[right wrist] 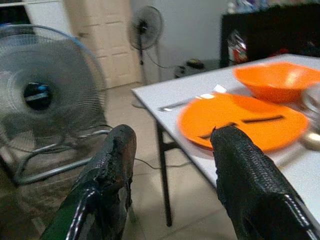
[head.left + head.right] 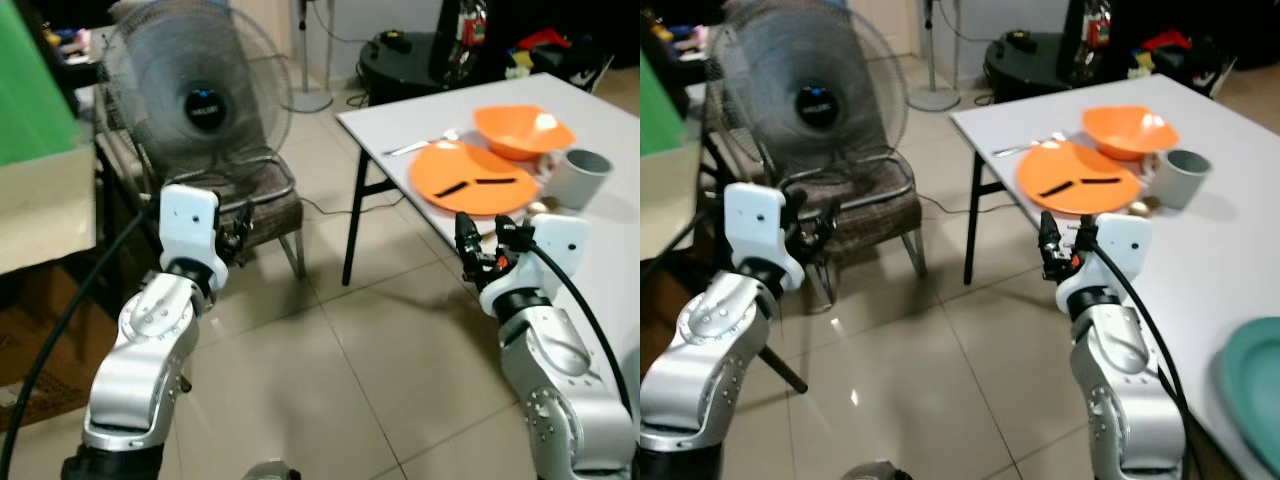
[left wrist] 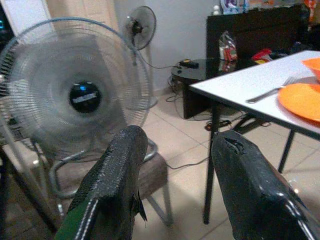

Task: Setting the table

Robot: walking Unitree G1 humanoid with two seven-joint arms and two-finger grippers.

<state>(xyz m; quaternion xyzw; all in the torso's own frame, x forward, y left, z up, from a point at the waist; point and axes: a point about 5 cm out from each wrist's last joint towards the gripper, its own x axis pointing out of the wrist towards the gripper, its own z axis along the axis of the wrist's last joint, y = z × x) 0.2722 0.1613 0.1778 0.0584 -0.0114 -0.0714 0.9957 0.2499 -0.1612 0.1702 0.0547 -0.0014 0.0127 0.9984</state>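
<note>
While the robot faces the white table (image 2: 450,120) corner, right gripper (image 2: 482,245) hovers parted and empty at the near edge, just short of the orange plate (image 2: 470,178) — likely moving away as the robot turns. Orange bowl (image 2: 520,130), grey mug (image 2: 580,175) and fork (image 2: 420,145) sit grouped around the plate as one place setting. Left gripper (image 2: 238,235), spread and empty, is raised toward the fan (image 2: 195,90) on a chair (image 2: 260,205), off-task.

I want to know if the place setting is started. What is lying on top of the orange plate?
Two thin dark strips lie on the orange plate, apart from each other. The rest of its surface looks bare. The orange bowl sits behind it, on the table.
</note>
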